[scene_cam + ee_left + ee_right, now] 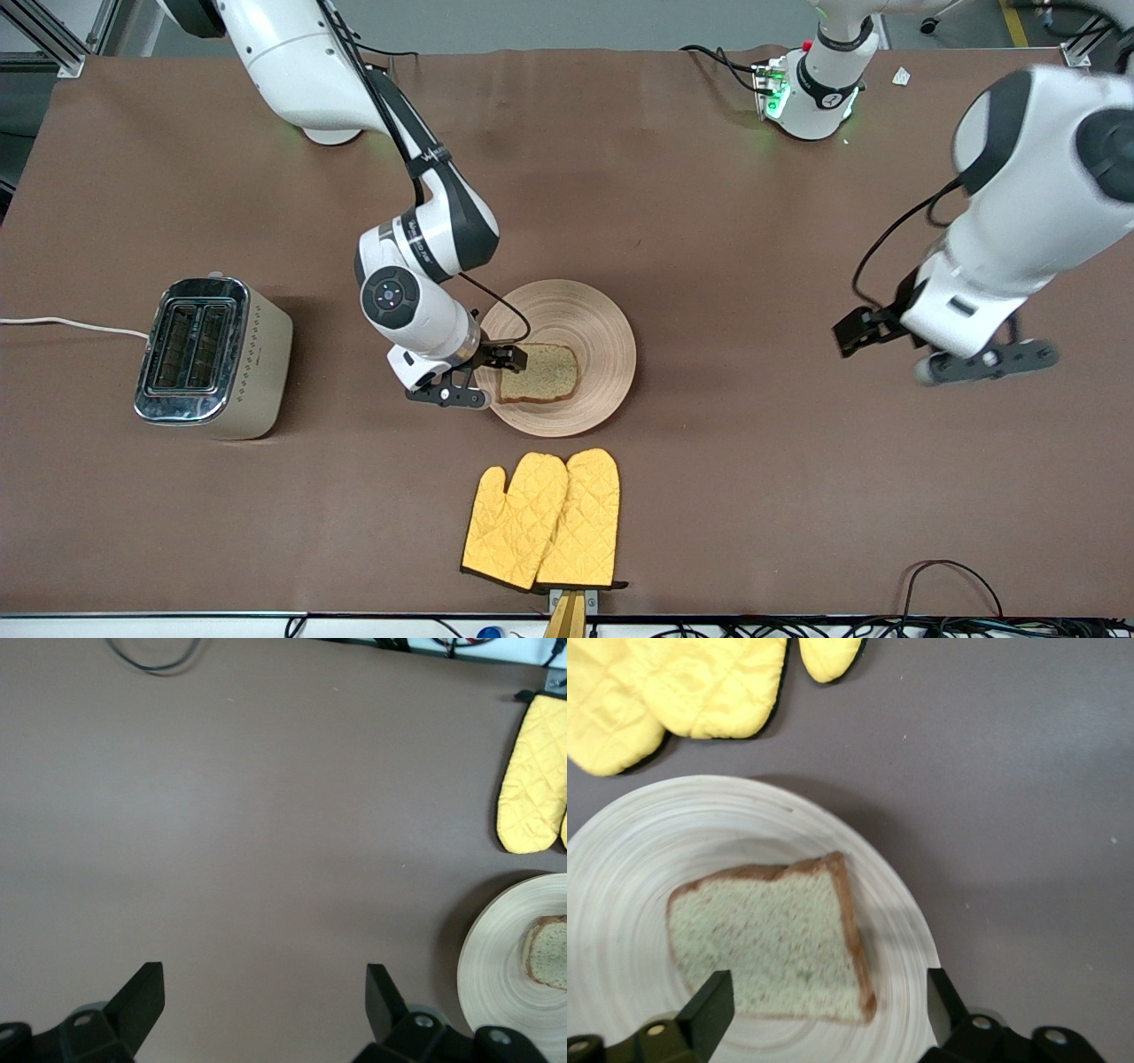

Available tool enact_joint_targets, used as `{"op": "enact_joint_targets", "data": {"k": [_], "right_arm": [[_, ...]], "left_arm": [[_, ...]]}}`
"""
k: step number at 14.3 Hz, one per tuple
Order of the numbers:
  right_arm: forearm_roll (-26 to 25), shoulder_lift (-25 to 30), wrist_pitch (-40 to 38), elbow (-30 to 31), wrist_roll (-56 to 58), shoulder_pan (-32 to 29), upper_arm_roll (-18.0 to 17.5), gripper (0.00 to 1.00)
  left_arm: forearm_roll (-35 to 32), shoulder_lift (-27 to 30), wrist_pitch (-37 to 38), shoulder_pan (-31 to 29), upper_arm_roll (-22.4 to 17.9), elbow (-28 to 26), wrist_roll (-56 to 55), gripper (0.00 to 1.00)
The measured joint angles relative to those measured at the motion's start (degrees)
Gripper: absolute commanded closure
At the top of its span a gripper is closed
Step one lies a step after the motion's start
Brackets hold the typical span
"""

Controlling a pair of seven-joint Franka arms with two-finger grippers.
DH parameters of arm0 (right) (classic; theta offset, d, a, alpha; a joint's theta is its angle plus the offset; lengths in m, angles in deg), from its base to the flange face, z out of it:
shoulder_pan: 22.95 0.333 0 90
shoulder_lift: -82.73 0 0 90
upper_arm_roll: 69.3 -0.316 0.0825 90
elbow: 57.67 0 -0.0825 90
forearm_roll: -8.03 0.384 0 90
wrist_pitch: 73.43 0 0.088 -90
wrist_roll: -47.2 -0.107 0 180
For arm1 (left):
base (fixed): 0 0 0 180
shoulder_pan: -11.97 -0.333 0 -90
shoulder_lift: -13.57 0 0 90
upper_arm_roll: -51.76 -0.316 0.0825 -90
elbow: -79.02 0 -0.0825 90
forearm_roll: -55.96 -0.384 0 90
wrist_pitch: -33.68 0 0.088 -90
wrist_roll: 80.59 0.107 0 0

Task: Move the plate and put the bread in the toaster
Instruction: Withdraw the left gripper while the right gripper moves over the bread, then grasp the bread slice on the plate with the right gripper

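The bread [540, 373] lies flat on the plate [585, 306] in the middle of the table. My right gripper [483, 377] is open and empty, low over the plate's edge toward the toaster. In the right wrist view the bread [766, 943] and the plate [908, 930] lie between and below the gripper [827, 1005]. The toaster [208, 354] stands toward the right arm's end, both slots empty. My left gripper [921, 350] is on the move, open over bare table toward the left arm's end; the left wrist view shows it [263, 992] empty, with the plate [496, 957] and bread [549, 952] off to one side.
A pair of yellow oven mitts [545, 523] lies nearer to the front camera than the plate, also in the right wrist view [682, 682] and the left wrist view [532, 771]. The toaster's white cord [71, 325] runs off the table's end.
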Motion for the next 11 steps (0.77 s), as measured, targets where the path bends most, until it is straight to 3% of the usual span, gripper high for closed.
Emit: {"op": "enact_joint_targets", "data": {"k": [5, 11], "right_arm": [[-0.11, -2.43, 5.49, 1.13, 0.11, 1.36, 0.01, 0.33], [-0.2, -3.43, 6.77, 1.32, 0.11, 2.33, 0.07, 0.48]], "left_arm": [[-0.09, 6.54, 6.77, -1.24, -0.99, 0.15, 6.37, 0.0], [-0.1, 11.68, 16.03, -3.2, -1.77, -0.72, 15.47, 0.0]]}}
